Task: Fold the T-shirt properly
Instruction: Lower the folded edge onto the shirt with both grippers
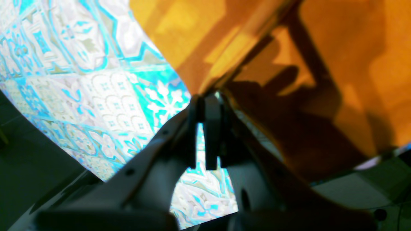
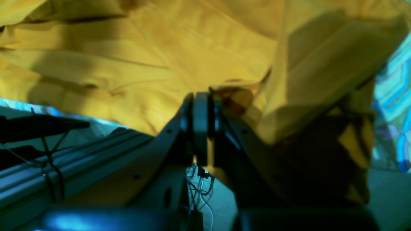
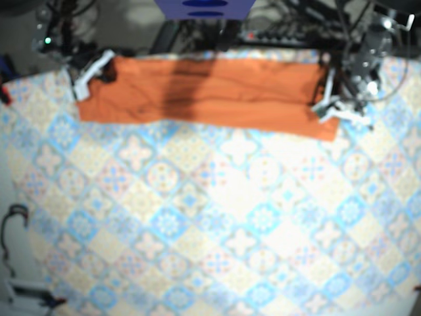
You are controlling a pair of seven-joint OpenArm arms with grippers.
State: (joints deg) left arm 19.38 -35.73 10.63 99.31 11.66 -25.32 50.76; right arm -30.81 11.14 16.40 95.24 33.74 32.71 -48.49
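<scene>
**Both pincers clamped on the shirt at the far edge**

The orange cotton T-shirt (image 3: 210,92) stretches as a long flat band across the far side of the counter (image 3: 217,217), which is covered in a blue-and-cream tile-print cloth. A crease runs along the band's length.

Over on the left arm's side, the left pincer (image 1: 204,99) has its jaws pressed together on the shirt's edge. The fabric lifts off the patterned cloth there, with light glowing through it.

At the other end, the right pincer (image 2: 199,96) is closed just as tightly, with a wrinkled fold of shirt caught between its tips. The cloth bunches and rumples around that grip.

From above, the two pincers sit well apart, one at each end of the band, with the shirt spanning between them.
</scene>
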